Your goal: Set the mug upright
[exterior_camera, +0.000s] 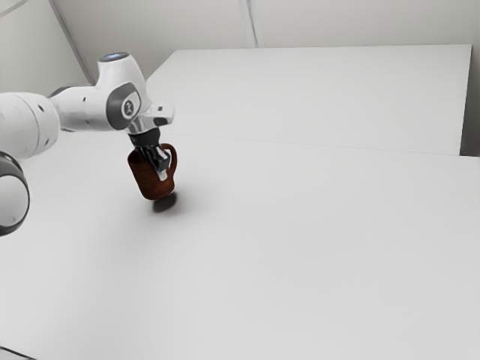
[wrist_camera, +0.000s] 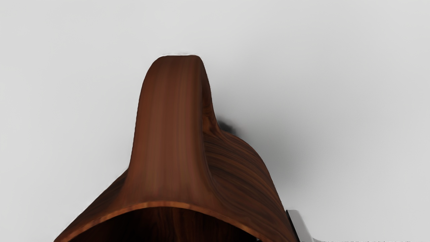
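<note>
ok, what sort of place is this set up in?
Probably a simulated lab or test room: a white robot arm over a plain white surface, pale bare walls behind, and a lone brown mug to work on.

White table (exterior_camera: 300,255) with a dark shadow (exterior_camera: 166,204) on it

Free room is running over the table (exterior_camera: 315,240) from the mug (exterior_camera: 147,175) toward ext. view's right & near edge, w/ passage there staying low or high. Tilted mug is blocking the space btwn the gripper's (exterior_camera: 160,171) fingers, & its handle (exterior_camera: 175,160) is jutting out toward ext. view's right, obstructing a close pass on that side. Arm (exterior_camera: 79,107) is taking up room above the table at ext. view's left.
</note>
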